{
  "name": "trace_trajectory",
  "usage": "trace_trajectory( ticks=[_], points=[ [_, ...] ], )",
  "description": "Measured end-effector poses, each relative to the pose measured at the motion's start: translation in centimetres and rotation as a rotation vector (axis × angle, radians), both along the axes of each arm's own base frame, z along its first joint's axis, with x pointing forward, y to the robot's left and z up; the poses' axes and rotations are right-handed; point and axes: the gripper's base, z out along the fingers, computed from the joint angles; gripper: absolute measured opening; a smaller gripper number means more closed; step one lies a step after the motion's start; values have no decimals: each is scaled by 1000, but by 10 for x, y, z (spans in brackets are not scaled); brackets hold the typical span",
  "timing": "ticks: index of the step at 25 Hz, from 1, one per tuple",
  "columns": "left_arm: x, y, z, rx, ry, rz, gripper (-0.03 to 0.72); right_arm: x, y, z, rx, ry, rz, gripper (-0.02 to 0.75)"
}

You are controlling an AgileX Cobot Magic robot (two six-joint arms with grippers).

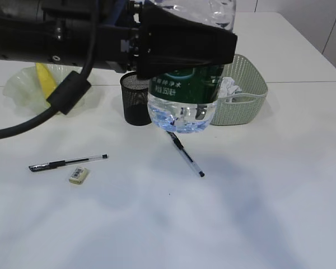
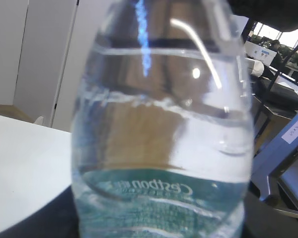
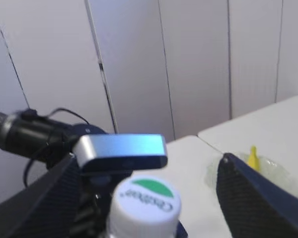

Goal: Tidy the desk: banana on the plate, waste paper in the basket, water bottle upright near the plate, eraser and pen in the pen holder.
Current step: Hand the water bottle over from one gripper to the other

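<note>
Water bottle is upright, off the worktop, mid-back area, right in front of the pen holder and basket. Your left gripper has jaws clamped on its label band. Right gripper sits over the white cap, jaws spread wide either side, not touching.

Banana is in the plate, back-left. Waste paper is in the basket. One pen plus eraser lie front-left, just beside each other; 2nd pen lies mid-worktop under the bottle.
</note>
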Motion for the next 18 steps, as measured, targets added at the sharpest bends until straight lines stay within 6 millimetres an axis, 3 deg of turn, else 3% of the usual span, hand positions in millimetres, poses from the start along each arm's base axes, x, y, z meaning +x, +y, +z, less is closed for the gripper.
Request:
trace_trajectory(
  ticks=[5,18],
  points=[
    [0,0,0,0,0,0,376,-6,-10,-4,-171,5,-113,615],
    [0,0,0,2,-1,-1,376,-41,-37,10,-305,-11,-264,596]
  ],
)
